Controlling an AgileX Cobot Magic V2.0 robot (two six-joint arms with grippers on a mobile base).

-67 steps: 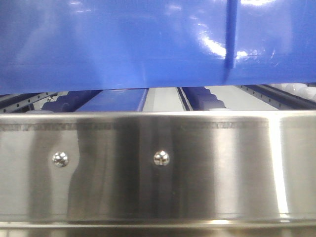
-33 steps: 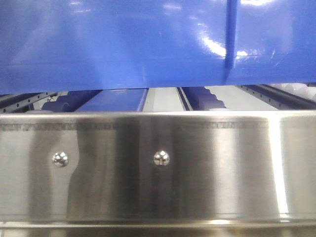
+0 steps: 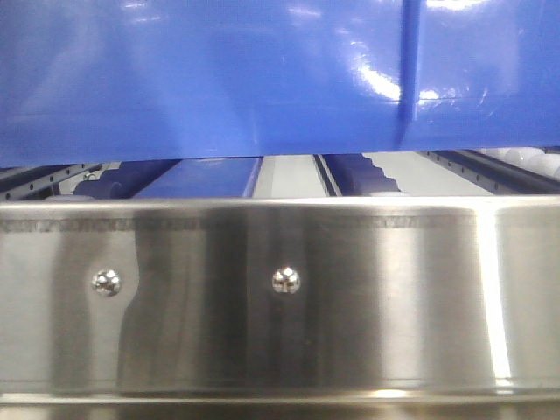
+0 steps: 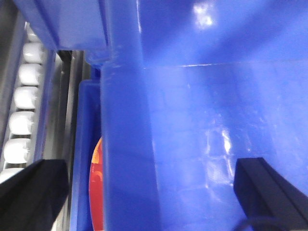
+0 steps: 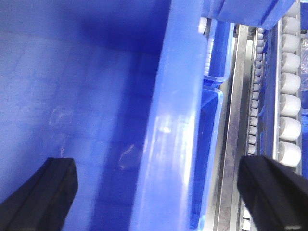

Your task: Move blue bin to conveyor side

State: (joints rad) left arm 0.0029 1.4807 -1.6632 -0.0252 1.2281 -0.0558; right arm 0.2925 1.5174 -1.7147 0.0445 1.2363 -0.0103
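The blue bin fills the top of the front view with its glossy side wall, its bottom edge above the rack. In the left wrist view my left gripper is open and straddles the bin's left wall rim, one finger outside and the other inside the bin. My right gripper is open too. It straddles the right wall rim, with one finger inside and the other outside over the rack. Neither gripper's pads visibly press the wall. The conveyor is out of view.
A stainless steel rail crosses the front view below the bin. Rows of white rollers run beside the bin. A neighbouring blue crate with red contents sits left of the bin, and another blue crate is on its right.
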